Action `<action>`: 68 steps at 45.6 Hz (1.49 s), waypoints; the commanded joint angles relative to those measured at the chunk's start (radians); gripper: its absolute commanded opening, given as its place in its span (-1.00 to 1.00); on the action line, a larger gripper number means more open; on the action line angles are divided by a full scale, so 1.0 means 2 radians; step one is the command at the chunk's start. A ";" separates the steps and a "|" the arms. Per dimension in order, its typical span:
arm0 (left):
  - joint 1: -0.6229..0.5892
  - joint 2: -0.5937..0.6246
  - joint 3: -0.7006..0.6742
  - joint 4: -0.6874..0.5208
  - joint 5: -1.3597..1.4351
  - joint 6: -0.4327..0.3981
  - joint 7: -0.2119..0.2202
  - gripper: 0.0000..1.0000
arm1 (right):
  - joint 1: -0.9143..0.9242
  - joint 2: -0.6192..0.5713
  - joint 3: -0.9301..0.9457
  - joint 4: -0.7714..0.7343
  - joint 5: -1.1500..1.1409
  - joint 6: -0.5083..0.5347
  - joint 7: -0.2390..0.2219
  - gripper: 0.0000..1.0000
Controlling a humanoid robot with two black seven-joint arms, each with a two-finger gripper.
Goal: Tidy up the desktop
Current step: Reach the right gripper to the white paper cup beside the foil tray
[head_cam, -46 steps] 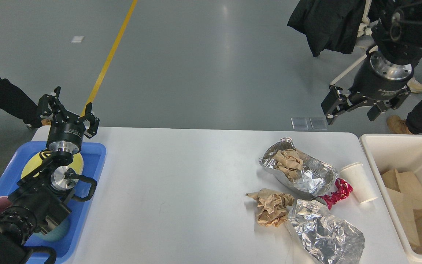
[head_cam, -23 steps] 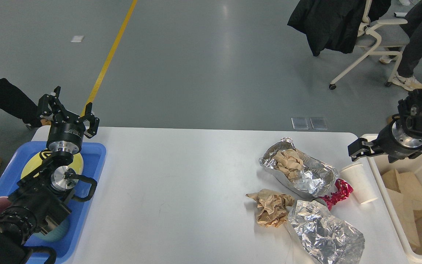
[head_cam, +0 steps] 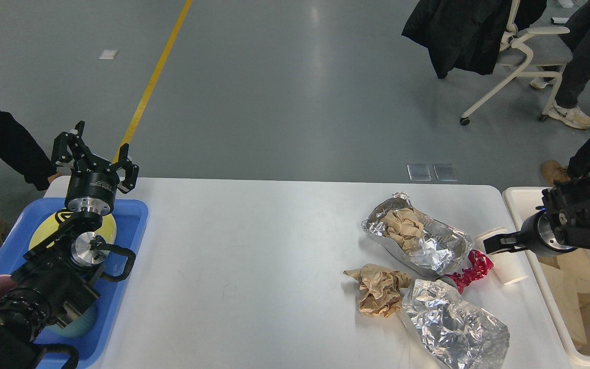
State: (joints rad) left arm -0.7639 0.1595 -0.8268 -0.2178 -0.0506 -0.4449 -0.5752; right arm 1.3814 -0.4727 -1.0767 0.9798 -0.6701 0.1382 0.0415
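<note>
Tidying barely begun: rubbish is crowding the white rounded tabletop.
Right gripper is reaching the white paper cup, finger spread unclear; left gripper is hovering, fingers wide, empty.

The desktop carries a tray on its left end, with a bin off its right end. Near the bin lies a cup. Left of the cup sits a foil dish with crumpled paper in it; a paper wad and foil sheet lie nearer the front edge.
</note>
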 commanded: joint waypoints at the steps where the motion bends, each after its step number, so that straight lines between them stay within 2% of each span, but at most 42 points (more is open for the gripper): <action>1: 0.000 0.000 0.000 0.000 0.000 0.000 0.000 0.93 | -0.027 0.000 0.019 -0.018 -0.022 -0.038 0.000 0.96; 14: 0.000 0.000 0.000 0.000 0.000 0.000 0.000 0.93 | -0.090 -0.001 0.069 -0.099 -0.022 -0.040 0.002 0.99; 54: 0.000 0.000 0.000 0.000 0.000 0.000 0.000 0.93 | -0.155 0.028 0.136 -0.175 -0.012 -0.044 0.001 1.00; 65: 0.000 0.000 0.000 0.000 0.000 0.000 0.000 0.93 | -0.168 0.029 0.138 -0.196 -0.012 -0.045 0.001 0.85; 68: 0.000 0.000 0.000 0.000 0.000 0.000 0.000 0.93 | -0.173 0.030 0.138 -0.199 -0.012 -0.045 0.001 0.75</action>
State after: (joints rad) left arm -0.7639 0.1595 -0.8268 -0.2178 -0.0507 -0.4449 -0.5752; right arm 1.0505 -0.4155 -0.8011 0.5994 -0.6948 0.0491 0.0429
